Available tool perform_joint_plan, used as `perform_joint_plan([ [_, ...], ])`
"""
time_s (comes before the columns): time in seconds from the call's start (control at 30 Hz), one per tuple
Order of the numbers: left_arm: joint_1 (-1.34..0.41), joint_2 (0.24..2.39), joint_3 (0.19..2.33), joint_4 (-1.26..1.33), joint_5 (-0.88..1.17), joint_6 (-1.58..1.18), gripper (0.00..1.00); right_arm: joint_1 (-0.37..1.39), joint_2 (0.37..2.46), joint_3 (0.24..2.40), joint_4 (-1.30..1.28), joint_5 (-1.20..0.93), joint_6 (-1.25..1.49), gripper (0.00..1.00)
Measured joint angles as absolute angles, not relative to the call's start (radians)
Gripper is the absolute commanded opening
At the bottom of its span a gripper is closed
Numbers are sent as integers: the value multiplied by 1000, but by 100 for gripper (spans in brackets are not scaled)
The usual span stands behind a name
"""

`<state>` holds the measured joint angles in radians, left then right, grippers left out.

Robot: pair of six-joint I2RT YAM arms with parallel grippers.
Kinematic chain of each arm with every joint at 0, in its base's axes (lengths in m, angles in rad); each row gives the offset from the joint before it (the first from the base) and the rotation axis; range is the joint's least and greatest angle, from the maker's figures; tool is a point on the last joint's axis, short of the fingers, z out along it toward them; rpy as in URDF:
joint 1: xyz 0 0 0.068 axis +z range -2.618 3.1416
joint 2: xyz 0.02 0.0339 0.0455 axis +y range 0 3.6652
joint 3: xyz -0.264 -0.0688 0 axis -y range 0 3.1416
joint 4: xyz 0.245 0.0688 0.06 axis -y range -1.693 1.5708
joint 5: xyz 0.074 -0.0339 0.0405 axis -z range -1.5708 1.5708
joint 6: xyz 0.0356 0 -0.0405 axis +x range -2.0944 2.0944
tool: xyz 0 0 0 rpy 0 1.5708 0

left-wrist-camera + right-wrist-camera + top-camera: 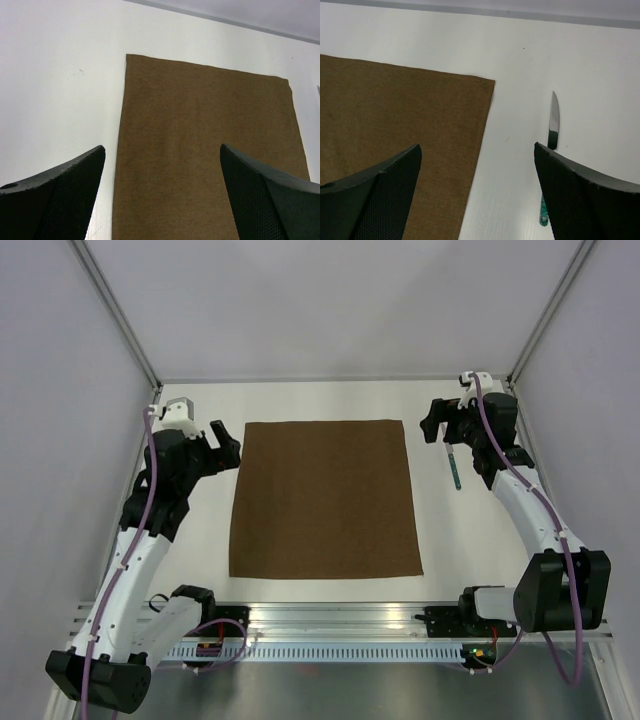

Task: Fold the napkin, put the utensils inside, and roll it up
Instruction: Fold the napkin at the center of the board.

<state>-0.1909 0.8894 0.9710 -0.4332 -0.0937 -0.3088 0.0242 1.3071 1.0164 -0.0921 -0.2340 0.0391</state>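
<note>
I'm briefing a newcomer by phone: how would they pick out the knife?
Find the big brown napkin spread flat. Off its right edge, near the far corner, lies the knife: the only slim thing, silver blade, teal handle.

1. Top external view: no text, label, brand, number or sign can be read on the napkin, the knife or the table.
2. Left wrist view: no markings can be read.
3. Right wrist view: no markings can be read.
</note>
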Motion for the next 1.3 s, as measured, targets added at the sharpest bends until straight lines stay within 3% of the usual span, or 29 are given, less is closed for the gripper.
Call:
perform_joint_plan([
  [0.23,-191,899,1055,-468,-73,-294,100,38,1376,1096,-127,-332,30,98],
  [0.37,-191,907,1099,-467,-72,-288,100,132,1436,1161,-151,-343,29,94],
  [0.53,-191,911,1118,-471,-67,-286,100,377,1496,1217,-157,-320,24,91],
  [0.8,-191,949,1182,-480,-66,-286,100,832,1654,1223,-125,-235,-8,72],
  [0.97,-191,978,1250,-484,-56,-286,100,1008,1780,1245,-120,-189,-15,58],
  [1.3,-191,1011,1306,-487,-51,-286,100,1239,1962,1390,-96,-121,-14,52],
])
